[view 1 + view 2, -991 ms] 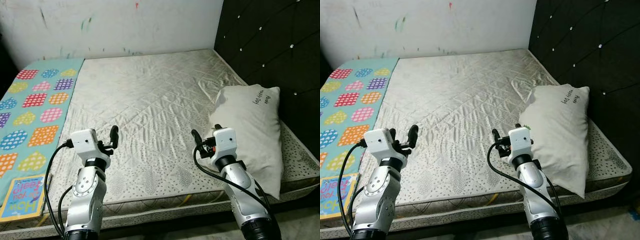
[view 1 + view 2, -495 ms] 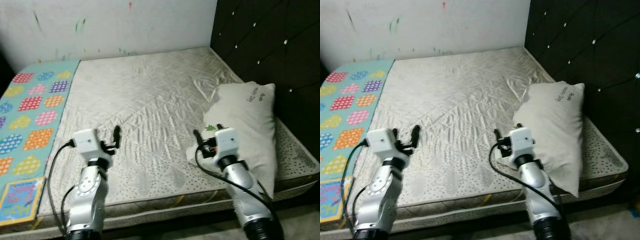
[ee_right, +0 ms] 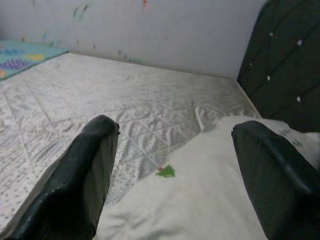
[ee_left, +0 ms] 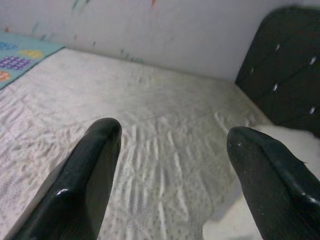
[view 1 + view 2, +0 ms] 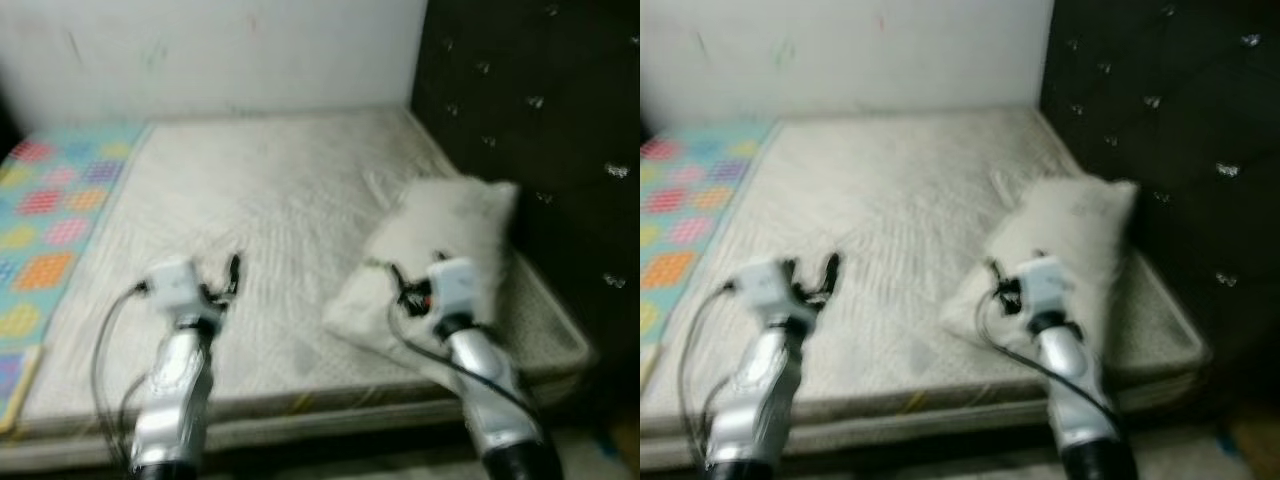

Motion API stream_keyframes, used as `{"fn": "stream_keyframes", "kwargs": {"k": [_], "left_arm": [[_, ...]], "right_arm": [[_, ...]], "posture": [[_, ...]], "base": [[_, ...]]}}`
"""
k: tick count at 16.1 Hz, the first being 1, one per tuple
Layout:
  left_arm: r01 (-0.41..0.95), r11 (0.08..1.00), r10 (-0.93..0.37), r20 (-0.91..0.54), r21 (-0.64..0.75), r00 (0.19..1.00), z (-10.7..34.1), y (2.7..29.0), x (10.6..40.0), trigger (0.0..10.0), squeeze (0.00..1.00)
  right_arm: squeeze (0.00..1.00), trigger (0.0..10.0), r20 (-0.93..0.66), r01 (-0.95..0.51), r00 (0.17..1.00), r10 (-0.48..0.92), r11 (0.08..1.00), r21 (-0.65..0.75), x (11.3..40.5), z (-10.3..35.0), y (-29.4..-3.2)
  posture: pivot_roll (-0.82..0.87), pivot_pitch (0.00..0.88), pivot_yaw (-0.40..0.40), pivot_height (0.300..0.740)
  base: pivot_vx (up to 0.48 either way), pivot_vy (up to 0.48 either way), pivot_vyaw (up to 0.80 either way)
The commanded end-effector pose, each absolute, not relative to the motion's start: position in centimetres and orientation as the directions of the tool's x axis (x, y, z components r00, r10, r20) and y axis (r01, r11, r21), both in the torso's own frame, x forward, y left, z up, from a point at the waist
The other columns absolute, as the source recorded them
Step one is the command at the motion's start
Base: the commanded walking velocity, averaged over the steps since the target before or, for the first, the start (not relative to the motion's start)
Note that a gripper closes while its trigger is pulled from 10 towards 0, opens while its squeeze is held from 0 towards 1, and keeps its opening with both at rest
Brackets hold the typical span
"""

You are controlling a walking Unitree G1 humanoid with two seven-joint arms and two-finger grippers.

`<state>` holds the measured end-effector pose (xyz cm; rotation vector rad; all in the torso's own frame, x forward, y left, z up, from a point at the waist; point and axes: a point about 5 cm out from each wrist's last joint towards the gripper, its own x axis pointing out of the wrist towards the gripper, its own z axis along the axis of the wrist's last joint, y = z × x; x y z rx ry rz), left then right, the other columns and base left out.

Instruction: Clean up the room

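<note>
On the quilted bed against the dark padded headboard, the white pillow lies just under the right gripper, jaws spread wide like the left gripper; I'd lower squarely before pinching a fold.

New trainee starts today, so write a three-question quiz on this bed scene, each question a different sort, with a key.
1. True or false: the right gripper is open, its fingers spread over the white pillow.
2. Which lies nearest the dark tufted headboard? A) the colourful patterned mat B) the pillow C) the left gripper
3. Fill in: the small mark printed on the pillow, seen between the right gripper's fingers, is a green ____.

Key: 1 true; 2 B; 3 tree.
</note>
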<state>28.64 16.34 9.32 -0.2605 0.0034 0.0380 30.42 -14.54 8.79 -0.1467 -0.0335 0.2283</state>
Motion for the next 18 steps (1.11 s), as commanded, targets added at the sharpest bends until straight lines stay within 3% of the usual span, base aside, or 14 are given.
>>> {"fn": "stream_keyframes", "kwargs": {"k": [1,6,15,18], "left_arm": [[-0.022,0.967,0.025,0.009,-0.254,1.000,9.85,15.91,28.98,10.0,0.00],[-0.026,0.968,0.029,0.010,-0.251,1.000,9.83,15.91,29.05,10.0,0.00],[0.022,0.960,-0.001,0.076,-0.280,0.997,10.45,15.86,28.97,10.0,0.00],[0.030,0.958,-0.009,0.077,-0.285,0.997,10.45,15.76,28.91,10.0,0.00]], "right_arm": [[0.00,10.0,0.031,-0.207,0.976,0.215,0.965,-0.162,30.59,9.27,-15.18],[0.00,10.0,0.031,-0.211,0.975,0.218,0.964,-0.165,30.64,9.28,-15.16],[0.00,10.0,0.032,-0.215,0.974,0.224,0.962,-0.170,30.71,9.33,-15.18],[0.00,10.0,0.032,-0.218,0.974,0.226,0.962,-0.167,30.59,9.23,-15.04]], "posture": [[-0.15,0.000,0.064,0.740],[-0.15,0.000,0.060,0.740],[-0.15,0.000,0.061,0.740],[-0.15,0.000,0.063,0.740]], "base": [[0.000,-0.386,0.00],[0.000,-0.400,0.00],[0.000,0.000,0.00],[0.264,0.000,0.00]]}}
